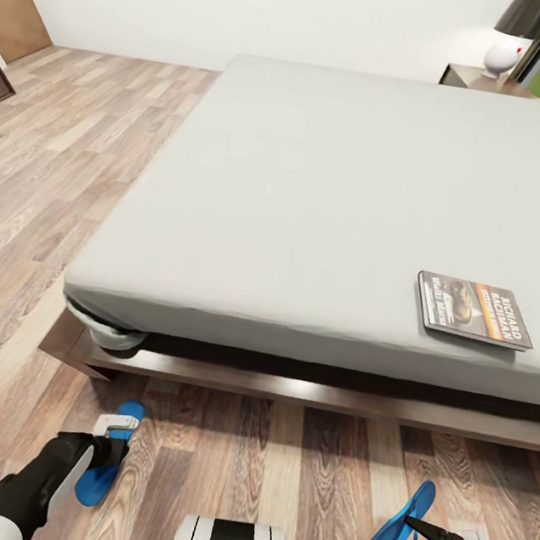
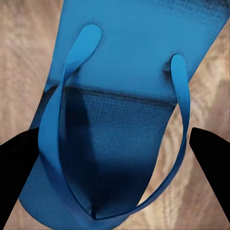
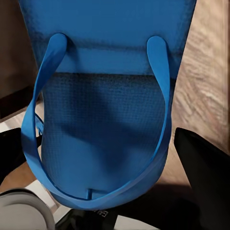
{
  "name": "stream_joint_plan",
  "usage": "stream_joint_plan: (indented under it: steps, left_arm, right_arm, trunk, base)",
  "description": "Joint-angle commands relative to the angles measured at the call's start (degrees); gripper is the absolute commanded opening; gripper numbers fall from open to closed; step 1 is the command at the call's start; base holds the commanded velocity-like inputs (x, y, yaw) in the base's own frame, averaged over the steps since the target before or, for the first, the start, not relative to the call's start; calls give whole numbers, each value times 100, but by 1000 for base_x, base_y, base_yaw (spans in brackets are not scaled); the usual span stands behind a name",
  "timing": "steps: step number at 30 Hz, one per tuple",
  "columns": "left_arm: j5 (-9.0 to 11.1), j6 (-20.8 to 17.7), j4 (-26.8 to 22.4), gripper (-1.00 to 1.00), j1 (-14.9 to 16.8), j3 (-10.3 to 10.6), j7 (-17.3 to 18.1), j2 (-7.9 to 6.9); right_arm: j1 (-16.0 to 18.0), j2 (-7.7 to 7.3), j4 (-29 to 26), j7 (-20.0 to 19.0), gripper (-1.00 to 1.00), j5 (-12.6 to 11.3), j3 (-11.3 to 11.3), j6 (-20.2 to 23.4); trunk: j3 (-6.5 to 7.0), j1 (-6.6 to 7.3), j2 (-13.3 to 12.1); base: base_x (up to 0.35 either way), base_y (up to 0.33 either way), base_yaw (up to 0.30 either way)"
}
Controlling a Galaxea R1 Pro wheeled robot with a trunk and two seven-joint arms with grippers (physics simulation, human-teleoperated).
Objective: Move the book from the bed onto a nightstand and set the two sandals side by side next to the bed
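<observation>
Looking down from the head camera, I see the book (image 1: 474, 311) on the bed (image 1: 317, 182), and my right gripper (image 1: 421, 527) clamping one raised sandal (image 1: 397, 528). My left gripper (image 2: 115, 153) straddles the other sandal (image 2: 129, 96); grip unclear.

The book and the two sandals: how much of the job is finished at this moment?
Nothing looks finished yet. The book lies on the bed, near its front edge, not on the nightstand. In hand: the left gripper is at one sandal and the right gripper grips the other sandal, tilted above the floor. Left: set both side by side, then move the book.
</observation>
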State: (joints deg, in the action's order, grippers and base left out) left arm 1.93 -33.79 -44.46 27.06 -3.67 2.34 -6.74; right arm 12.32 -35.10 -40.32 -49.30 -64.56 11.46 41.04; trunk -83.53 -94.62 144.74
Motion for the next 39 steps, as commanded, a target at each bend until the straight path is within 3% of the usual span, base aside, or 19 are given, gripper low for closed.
stream_joint_plan:
  steps: [1,11,34,37,39]
  left_arm:
    - [10,-32,-9,-100,-1,-13,21,3]
    - [0,-31,-15,-100,-4,-8,21,90]
    - [52,46,-27,-100,-3,-19,27,94]
    - [58,257,-27,-100,-1,-39,29,89]
    - [74,724,-8,-100,-3,-54,27,86]
  right_arm:
    - [7,-6,5,0,-100,-57,23,36]
    - [7,-6,-2,-1,-100,-57,23,36]
    - [7,-6,-2,3,-100,-57,23,36]
    - [7,-6,-2,0,-100,-57,23,36]
    - [7,-6,-5,0,-100,-57,23,36]
  trunk:
    - [-26,-1,3]
    - [-248,-27,17]
    - [-735,-84,46]
    - [-735,-84,46]
    - [-735,-84,46]
  base:
    - [0,0,0]
    - [0,0,0]
    - [0,0,0]
    - [0,0,0]
    - [0,0,0]
